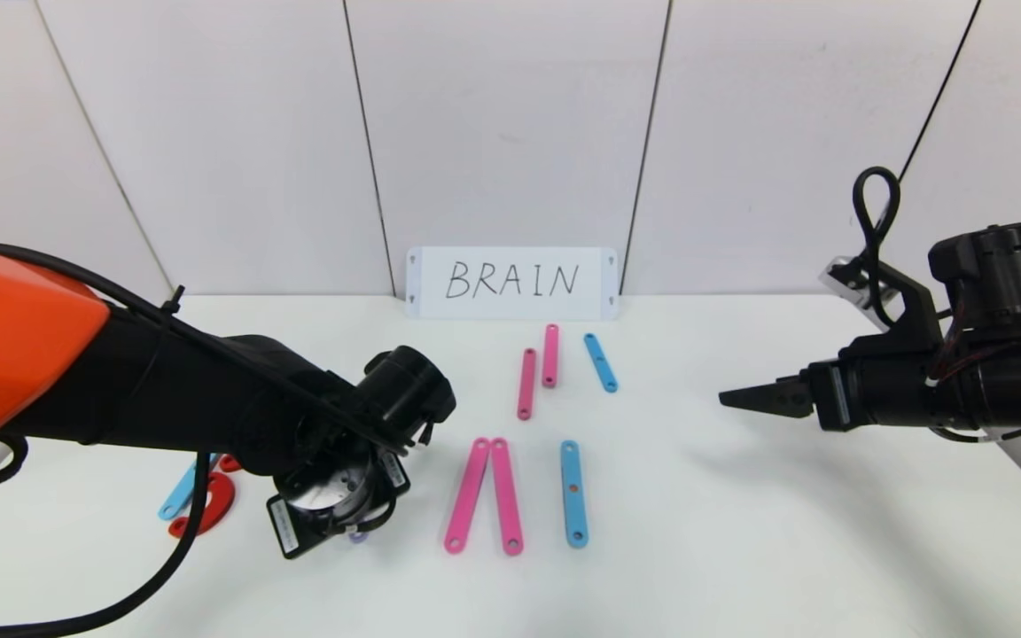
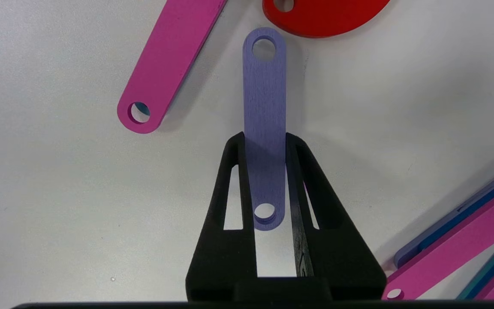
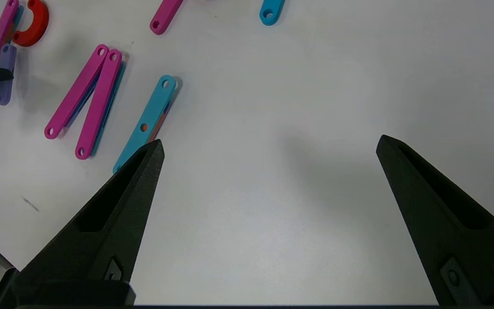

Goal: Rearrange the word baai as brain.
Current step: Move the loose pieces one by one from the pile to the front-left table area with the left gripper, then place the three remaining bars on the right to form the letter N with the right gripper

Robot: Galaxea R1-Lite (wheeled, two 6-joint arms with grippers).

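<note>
From my head camera, my left claw (image 1: 353,532) is down at the white surface (image 1: 741,532), left of the two long pink strips (image 1: 484,496) that meet at their far ends and splay apart toward me. My own wrist hides the claw tips here; only a bit of purple shows under it. A blue strip (image 1: 572,493) lies just right of the pink pair. Farther back lie two shorter pink strips (image 1: 537,370) side by side and a small blue strip (image 1: 601,361), in front of the white card (image 1: 511,282) with BRAIN handwritten on it. Behind my left arm, red curved pieces (image 1: 209,505) and another blue strip (image 1: 181,492) peek out. My right claw (image 1: 754,399) hangs above the surface on the right, well apart from all the pieces.

From my left wrist, my left claw (image 2: 265,141) is pressed together on a short purple strip (image 2: 264,94), pinching its long edges between both fingers (image 2: 230,171). A pink strip end (image 2: 161,68) and a red half-ring (image 2: 324,17) lie near its far end.

From my right wrist, my right claw (image 3: 268,146) is spread wide with nothing between its fingers, only bare surface. The blue strip (image 3: 148,116) lies just beside one fingertip (image 3: 152,150), the pink pair (image 3: 88,94) beyond it.
</note>
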